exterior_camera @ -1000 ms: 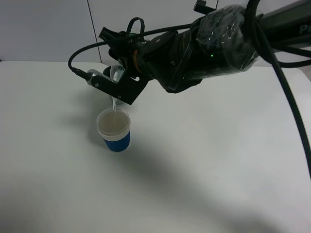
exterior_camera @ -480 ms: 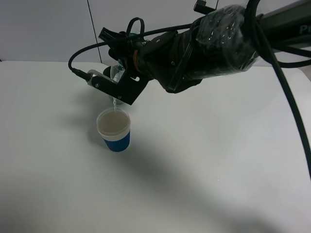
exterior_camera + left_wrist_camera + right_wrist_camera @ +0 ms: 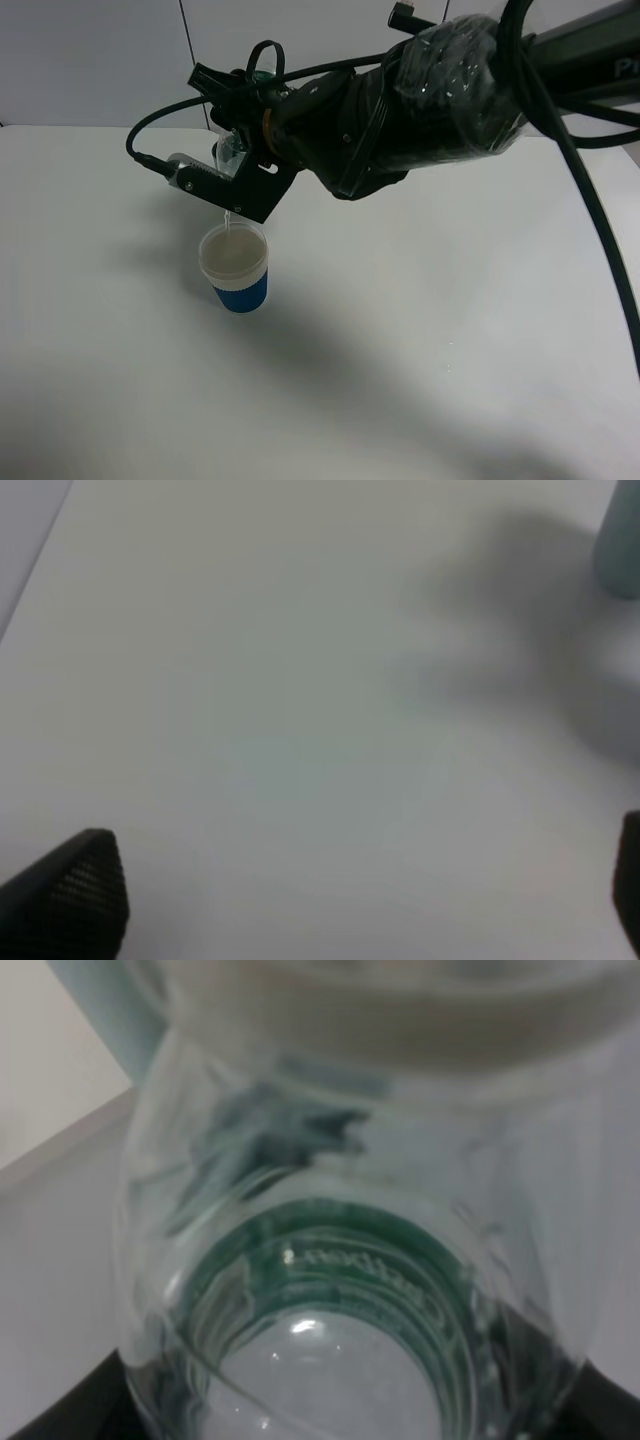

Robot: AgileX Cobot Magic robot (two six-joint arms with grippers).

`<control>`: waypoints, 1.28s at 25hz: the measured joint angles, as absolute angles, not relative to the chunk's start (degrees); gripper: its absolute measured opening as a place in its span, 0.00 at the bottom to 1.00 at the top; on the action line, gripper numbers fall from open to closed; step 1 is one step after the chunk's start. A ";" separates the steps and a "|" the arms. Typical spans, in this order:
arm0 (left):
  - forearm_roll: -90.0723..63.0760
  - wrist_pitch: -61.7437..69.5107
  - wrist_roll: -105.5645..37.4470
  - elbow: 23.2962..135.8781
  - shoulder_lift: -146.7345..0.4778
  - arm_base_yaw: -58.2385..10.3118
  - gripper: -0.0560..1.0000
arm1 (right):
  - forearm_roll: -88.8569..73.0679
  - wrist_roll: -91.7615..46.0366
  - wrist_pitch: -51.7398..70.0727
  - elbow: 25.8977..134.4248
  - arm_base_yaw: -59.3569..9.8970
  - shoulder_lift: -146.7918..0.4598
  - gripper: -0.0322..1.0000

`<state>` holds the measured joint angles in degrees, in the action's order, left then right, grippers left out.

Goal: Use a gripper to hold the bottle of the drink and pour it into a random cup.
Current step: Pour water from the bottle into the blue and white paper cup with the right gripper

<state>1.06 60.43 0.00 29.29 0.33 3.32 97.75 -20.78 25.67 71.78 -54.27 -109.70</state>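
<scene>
My right gripper [image 3: 243,172], black with cables, reaches across to the left side and is shut on the bottle of the drink [image 3: 232,150], a small clear bottle. The bottle is tipped mouth-down above the blue cup [image 3: 237,268], and a thin stream of liquid [image 3: 229,216] falls into the cup's white inside. The right wrist view looks along the bottle [image 3: 340,1290], its green label showing through the clear plastic, with the bottle's pale rim [image 3: 400,1005] close to the camera. My left gripper [image 3: 360,900] is open and empty over bare table; it is out of the high view.
The white table [image 3: 420,330] spreads all around the cup. A teal-green cup [image 3: 620,540] shows blurred at the edge of the left wrist view. The right arm's plastic-wrapped body [image 3: 440,90] and black cables [image 3: 590,200] hang over the table's back right.
My right gripper has shifted a little to the left and tipped the bottle further. The stream still falls into the blue cup. The cup has not moved.
</scene>
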 joint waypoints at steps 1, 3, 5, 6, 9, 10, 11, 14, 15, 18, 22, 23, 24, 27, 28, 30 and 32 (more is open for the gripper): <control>1.06 60.43 0.00 29.29 0.33 3.32 0.98 | 97.75 -21.12 25.74 71.78 -54.39 -109.70 0.58; 1.06 60.43 0.00 29.29 0.33 3.32 0.98 | 97.75 -21.48 26.15 71.78 -54.44 -109.70 0.58; 1.06 60.43 0.00 29.29 0.33 3.32 0.98 | 97.75 -22.59 27.02 71.78 -54.44 -109.70 0.58; 1.06 60.43 0.00 29.29 0.33 3.32 0.98 | 97.75 -23.26 27.22 71.78 -54.44 -109.70 0.58; 1.06 60.43 0.00 29.29 0.33 3.32 0.98 | 97.75 -25.18 27.28 71.78 -54.44 -109.70 0.58; 1.06 60.43 0.00 29.29 0.33 3.32 0.98 | 97.75 -25.46 27.34 71.78 -54.44 -109.70 0.58; 1.06 60.43 0.00 29.29 0.33 3.32 0.98 | 97.75 -25.52 27.38 71.78 -54.44 -109.70 0.58; 1.06 60.43 0.00 29.29 0.33 3.32 0.98 | 97.75 -25.95 27.46 71.78 -54.44 -109.70 0.58; 1.06 60.43 0.00 29.29 0.33 3.32 0.98 | 97.75 -26.08 27.47 71.78 -54.44 -109.70 0.58; 1.06 60.43 0.00 29.29 0.33 3.32 0.98 | 97.75 -26.98 27.52 71.78 -54.44 -109.70 0.58; 1.06 60.43 0.00 29.29 0.33 3.32 0.98 | 97.75 -28.85 27.70 71.78 -54.44 -109.70 0.58; 1.06 60.43 0.00 29.29 0.33 3.32 0.98 | 97.75 -28.95 27.77 71.78 -54.52 -109.70 0.58; 1.06 60.43 0.00 29.29 0.33 3.32 0.98 | 97.75 -29.00 27.77 71.78 -54.52 -109.70 0.58; 1.06 60.43 0.00 29.29 0.33 3.32 0.98 | 97.75 -29.00 27.77 71.78 -54.65 -109.70 0.58; 1.06 60.43 0.00 29.29 0.33 3.32 0.98 | 97.75 -29.00 27.81 71.78 -54.65 -109.70 0.58; 1.06 60.43 0.00 29.29 0.33 3.32 0.98 | 97.75 -29.00 27.84 71.78 -54.65 -109.70 0.58; 1.06 60.43 0.00 29.29 0.33 3.32 0.98 | 97.75 -29.00 27.84 71.78 -54.65 -109.70 0.58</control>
